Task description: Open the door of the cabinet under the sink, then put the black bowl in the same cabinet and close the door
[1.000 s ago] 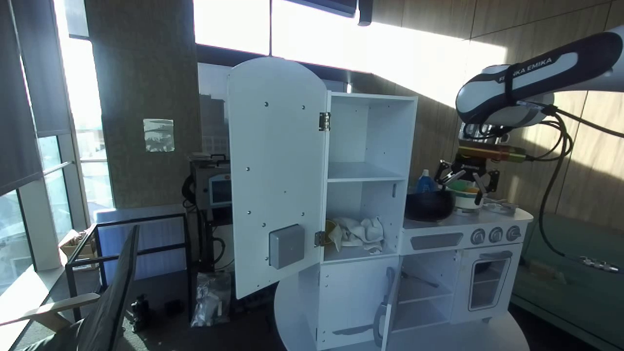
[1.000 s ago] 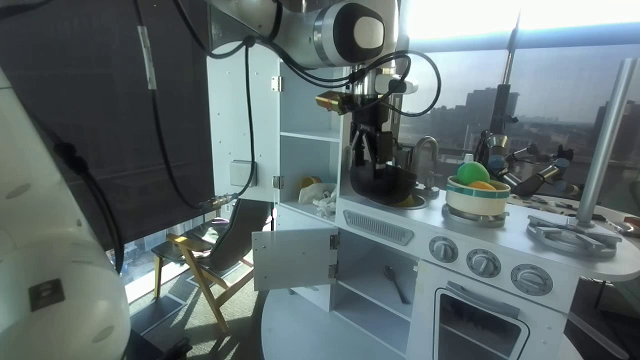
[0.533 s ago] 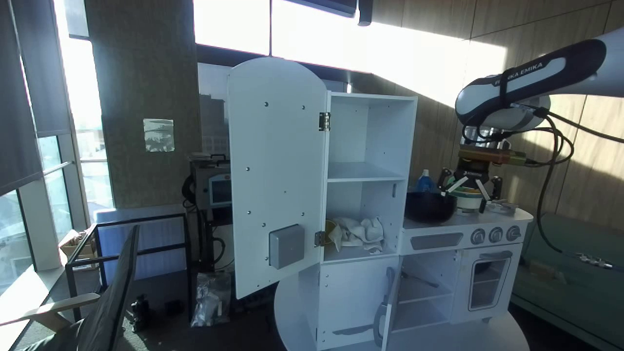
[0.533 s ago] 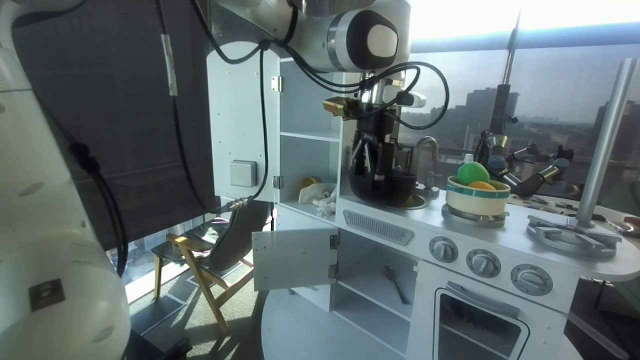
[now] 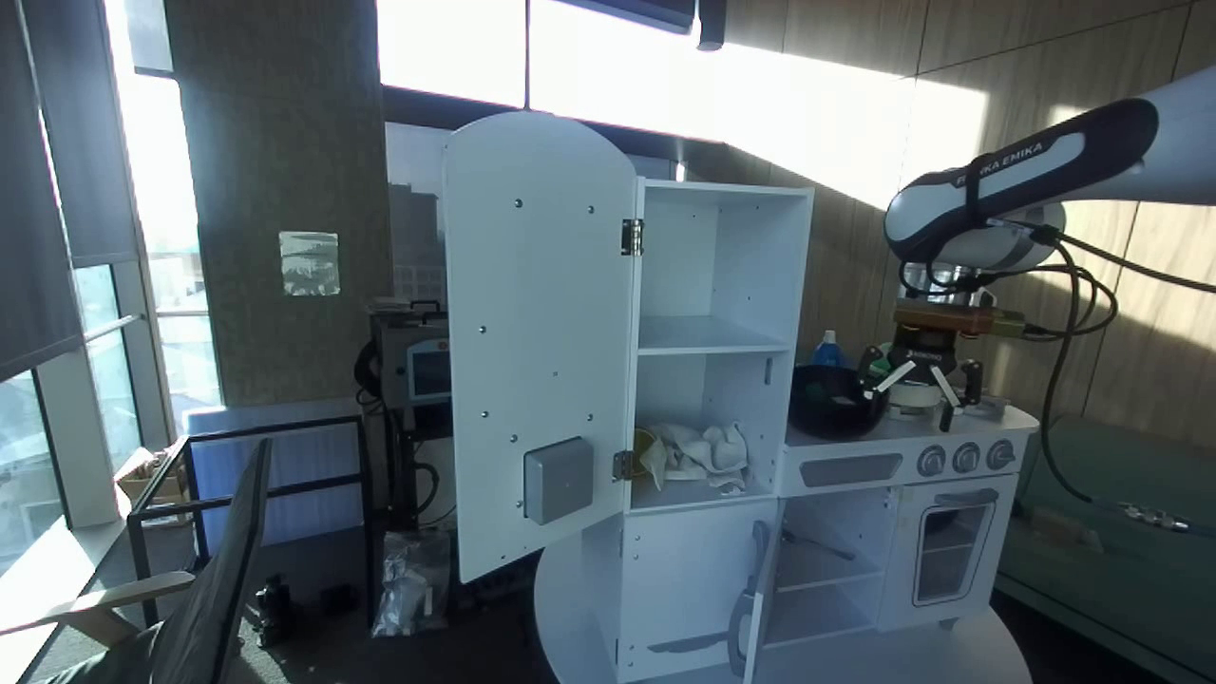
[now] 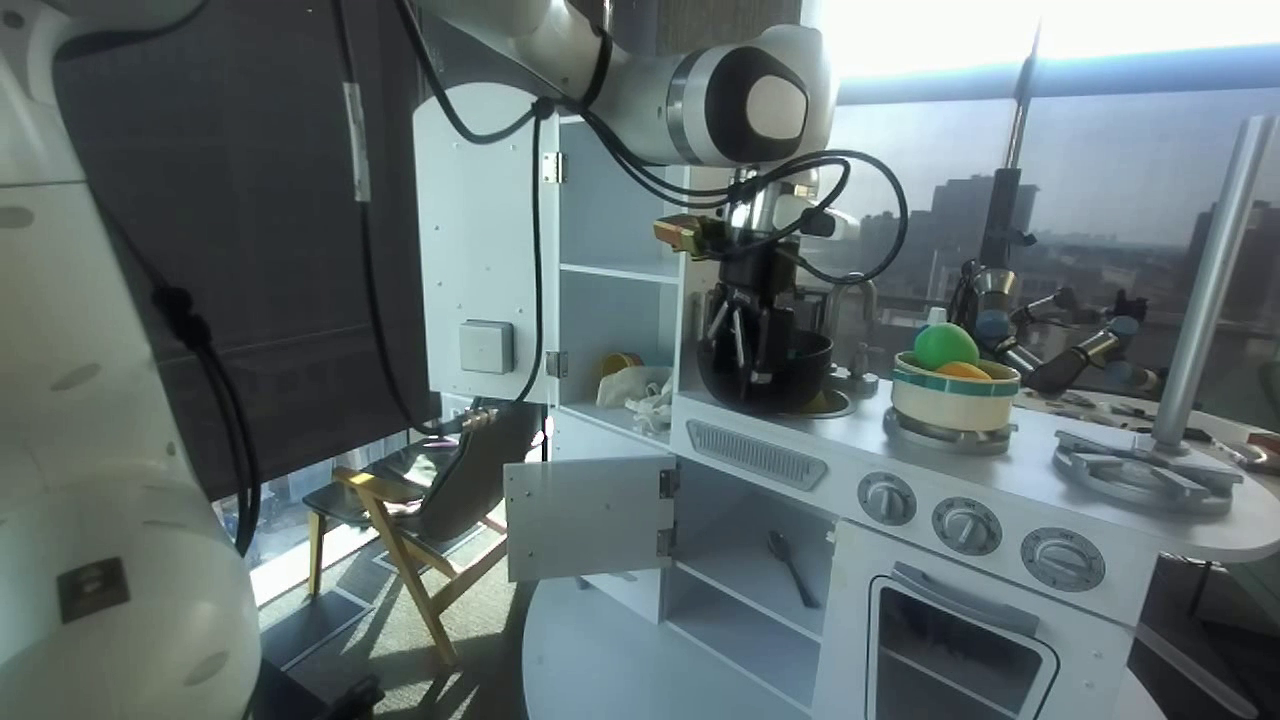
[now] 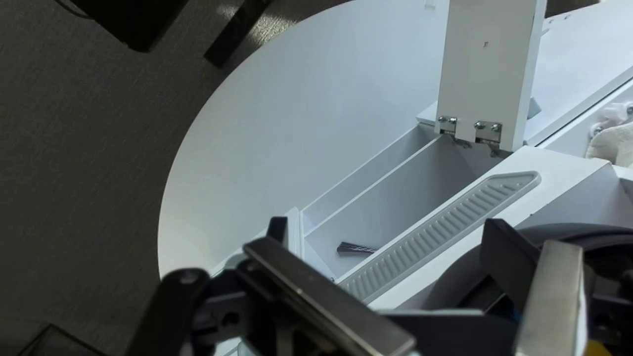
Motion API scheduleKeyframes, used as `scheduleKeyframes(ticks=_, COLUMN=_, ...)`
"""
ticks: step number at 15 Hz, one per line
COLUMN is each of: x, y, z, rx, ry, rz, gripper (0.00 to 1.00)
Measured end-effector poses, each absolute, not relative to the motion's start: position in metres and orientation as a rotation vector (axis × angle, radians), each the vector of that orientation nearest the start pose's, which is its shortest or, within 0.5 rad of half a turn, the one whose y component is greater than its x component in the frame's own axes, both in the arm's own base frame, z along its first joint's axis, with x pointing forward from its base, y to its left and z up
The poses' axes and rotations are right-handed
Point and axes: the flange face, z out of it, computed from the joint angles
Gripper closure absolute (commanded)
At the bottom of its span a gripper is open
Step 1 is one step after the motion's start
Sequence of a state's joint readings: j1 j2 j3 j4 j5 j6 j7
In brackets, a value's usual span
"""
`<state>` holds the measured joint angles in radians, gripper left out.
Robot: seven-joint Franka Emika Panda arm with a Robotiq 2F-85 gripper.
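A: State of the jaws?
B: Spread wide, pointing down, on the white-and-black robot arm (image 5: pixel 1026 171). An exterior view puts them at the edge of the glossy round black bowl (image 5: pixel 834 408). In the wrist view one jaw overlaps the bowl, the other stands clear. Contact: can't tell.
A: Bowl location?
B: At the round sink (image 6: pixel 845 406) in the white counter (image 6: pixel 1035 472). Resting or lifted, can't tell.
A: Door, cabinet?
B: Small flat white rectangular door (image 6: pixel 590 518) swung out in both exterior views. Low white boxy cabinet (image 6: pixel 720 505) exposed, dark spoon (image 6: pixel 795 572) inside.
A: Rest of the counter?
B: Round cream pot (image 6: pixel 955 405), teal rim, on a grey burner (image 6: pixel 950 438). Green ball (image 6: pixel 946 346) and an orange piece (image 6: pixel 962 370) in it.
A: Tall side?
B: Tall white shelved section (image 5: pixel 750 256): arch-topped white door (image 5: pixel 541 313) swung wide, crumpled white cloth (image 5: pixel 700 451) in its lower shelf space.
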<state>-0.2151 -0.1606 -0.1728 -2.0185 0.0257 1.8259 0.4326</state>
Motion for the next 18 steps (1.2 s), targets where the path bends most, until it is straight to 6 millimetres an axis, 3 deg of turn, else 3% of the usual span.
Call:
scheduleKeyframes(ticks=5, x=0.464, y=-0.196, z=0.521, rx=-2.897, ry=1.257, rz=0.115, gripper=0.0)
scheduleKeyframes(ticks=14, x=0.482, y=-0.187, z=0.564, rx=-2.832, ry=1.283, rz=-0.044, gripper=0.0)
scheduleKeyframes(ticks=18, x=0.501, y=-0.183, z=0.548, rx=-2.769, ry=1.295, rz=-0.076, gripper=0.0)
